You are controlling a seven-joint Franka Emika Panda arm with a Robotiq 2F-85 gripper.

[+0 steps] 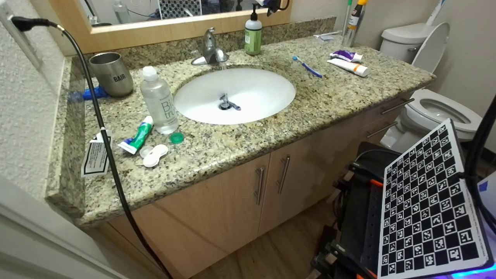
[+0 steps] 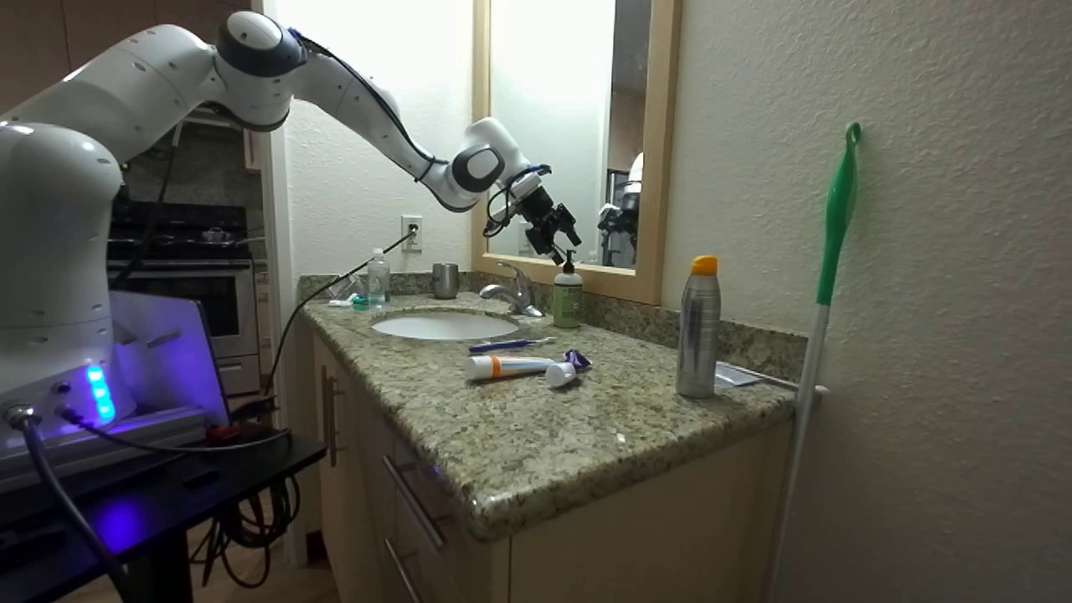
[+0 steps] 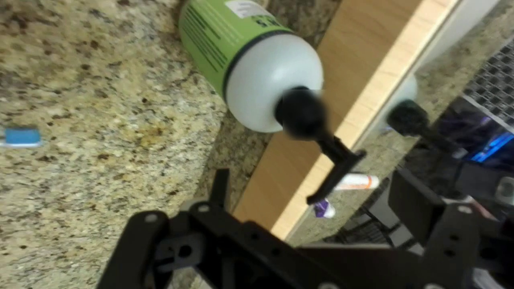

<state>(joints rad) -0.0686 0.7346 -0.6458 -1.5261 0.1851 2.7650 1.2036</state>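
- Soap bottle [image 1: 253, 38], green-labelled, with a black pump [image 3: 303, 114]: upright at the back of the granite surface [image 1: 232, 139], beside the faucet [image 1: 210, 48] and near the mirror frame [image 1: 174, 31].
- Gripper [image 2: 567, 249] of the white robot arm [image 2: 356, 109]: slanting downward, close to the pump's top. Jaws spread wide; from the wrist, the pump's spout shows between them. Whether they touch it I cannot tell from here.
- Sink [image 1: 263, 93]: white, oval, set into the surface below the faucet's spout.
- Toothbrush [image 1: 311, 70], blue: lying near the sink, head toward the backsplash [image 1: 302, 33].
- White tube [image 1: 348, 67] with an orange band; purple tube [image 1: 345, 55]: lying just beside each other, near the toothbrush.
- Spray can [image 2: 699, 335], orange-capped: upright near the end of the surface by the toilet [image 1: 403, 42].
- Steel cup [image 1: 110, 75], lettered BAIR, and clear bottle [image 1: 157, 100]: both upright on the sink's other side.
- Green-and-white tube [image 1: 142, 133], green cap [image 1: 176, 138] and small white case [image 1: 151, 158]: lying near the clear bottle's foot.
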